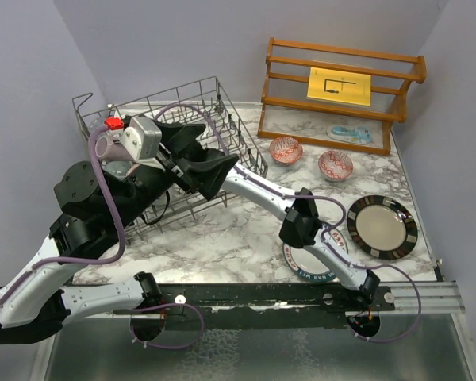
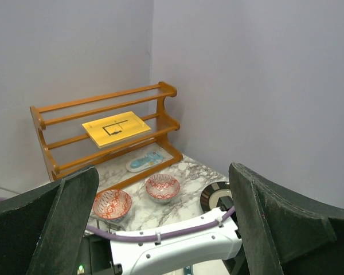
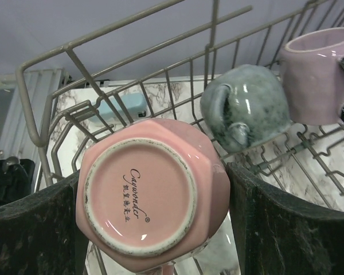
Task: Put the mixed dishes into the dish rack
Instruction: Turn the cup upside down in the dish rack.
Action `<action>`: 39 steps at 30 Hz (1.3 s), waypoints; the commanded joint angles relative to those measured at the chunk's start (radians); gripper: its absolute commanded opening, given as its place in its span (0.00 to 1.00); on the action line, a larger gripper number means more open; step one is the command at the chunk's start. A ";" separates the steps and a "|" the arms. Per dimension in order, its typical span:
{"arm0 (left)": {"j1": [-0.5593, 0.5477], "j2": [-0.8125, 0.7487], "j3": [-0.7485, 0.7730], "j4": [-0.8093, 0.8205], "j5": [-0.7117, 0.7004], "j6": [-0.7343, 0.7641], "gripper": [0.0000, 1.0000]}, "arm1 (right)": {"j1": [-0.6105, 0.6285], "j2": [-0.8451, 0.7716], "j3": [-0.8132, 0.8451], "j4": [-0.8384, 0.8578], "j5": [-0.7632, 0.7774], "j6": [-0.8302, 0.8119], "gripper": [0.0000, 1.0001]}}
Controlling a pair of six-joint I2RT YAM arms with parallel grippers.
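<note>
The right gripper reaches into the dish rack, its jaws seemingly clenched on an upturned pink mug, though contact is hard to confirm. A grey mug and a mauve mug sit in the rack just beyond. The left gripper hangs above the counter, jaws spread wide and empty.

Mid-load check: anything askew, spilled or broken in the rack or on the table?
Nothing spilled or broken shows. The grey speckled mug sits at another angle than the pink glazed mug in the right gripper, inside the grey wire dish rack. The blue-rimmed lettered plate lies partly under the right arm.
</note>
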 commanded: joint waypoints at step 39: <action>-0.003 -0.121 -0.161 0.070 -0.044 -0.007 0.99 | 0.121 0.150 -0.047 0.214 0.058 -0.159 0.63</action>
